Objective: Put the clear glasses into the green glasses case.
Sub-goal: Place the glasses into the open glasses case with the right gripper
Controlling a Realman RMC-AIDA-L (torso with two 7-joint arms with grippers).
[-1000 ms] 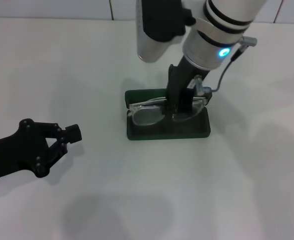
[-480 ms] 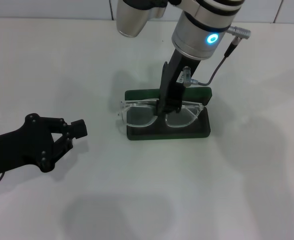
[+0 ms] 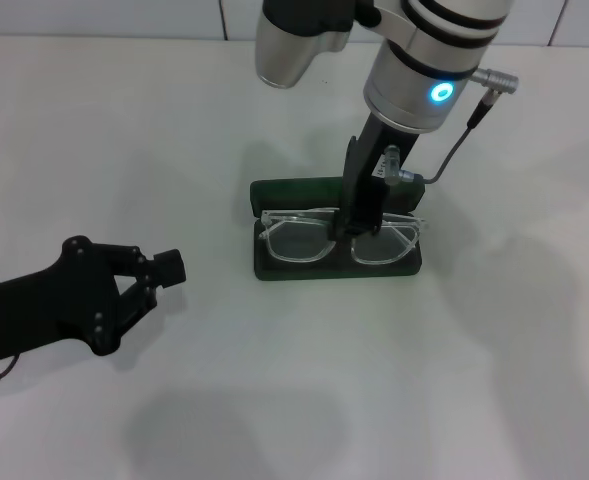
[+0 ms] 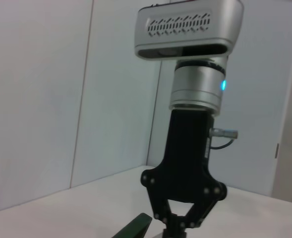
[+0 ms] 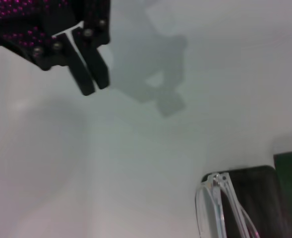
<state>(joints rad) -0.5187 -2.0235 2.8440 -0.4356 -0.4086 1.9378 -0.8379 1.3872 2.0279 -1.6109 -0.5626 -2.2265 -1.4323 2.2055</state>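
The green glasses case (image 3: pixel 296 190) lies open at the table's centre, lid hinged back, its dark lining (image 5: pixel 250 188) showing. The clear glasses (image 3: pixel 294 240) sit level over the case tray, about as wide as it; one end shows in the right wrist view (image 5: pixel 216 208). My right gripper (image 3: pixel 354 228) comes down from above and is shut on the glasses' bridge. It also appears in the left wrist view (image 4: pixel 178 229), beside the case's lid edge (image 4: pixel 133 229). My left gripper (image 3: pixel 169 268) hovers well above the table at the left, apart from the case, fingers (image 5: pixel 88 69) together and holding nothing.
The white table (image 3: pixel 474 380) stretches around the case. A tiled wall edge (image 3: pixel 104 20) runs along the back. The right arm's silver housing (image 3: pixel 441 41) and cable (image 3: pixel 454 140) hang above the case's far side.
The right gripper has carried the glasses to the right, from overhanging the case's left end to lined up over the tray. The left gripper drifted slightly right and toward me.
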